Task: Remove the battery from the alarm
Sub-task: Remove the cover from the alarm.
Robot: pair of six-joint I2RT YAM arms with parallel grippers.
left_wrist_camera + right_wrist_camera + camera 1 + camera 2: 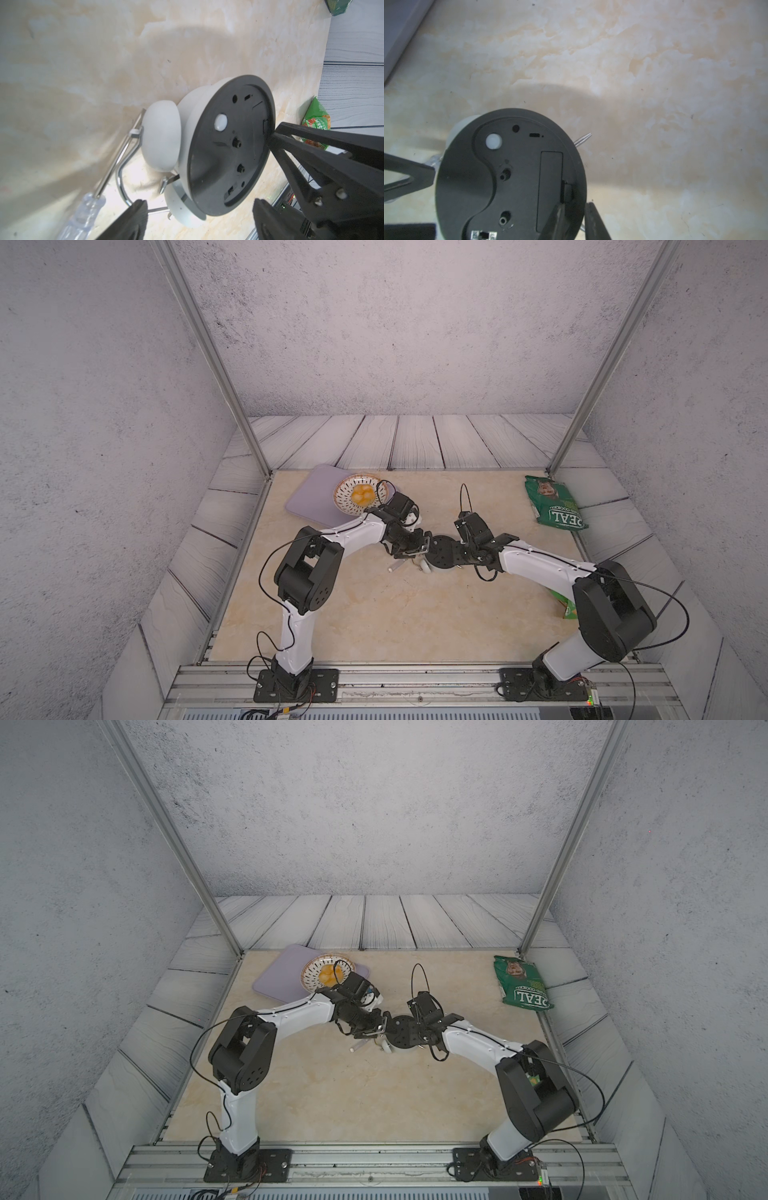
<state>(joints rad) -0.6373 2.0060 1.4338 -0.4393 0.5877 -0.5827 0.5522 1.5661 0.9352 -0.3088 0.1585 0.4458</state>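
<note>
The table (374, 614) is smooth, creamy stone, with lots of bare room on my near side. A flat purple mat (309, 493) lies at the far left corner. A crinkly green bag (555, 504) lies far right. A round spotty bowl (343, 499) sits on the mat. The clock (228, 145) is in the middle, tipped, with its round black back up. Its little lid is on, so the battery is hidden. A clear-handled screwdriver (87, 214) lies just beside the bells. My left claw (200, 202) gapes wide by the clock. My right claw (575, 204), I think, nips the back's rim.
</note>
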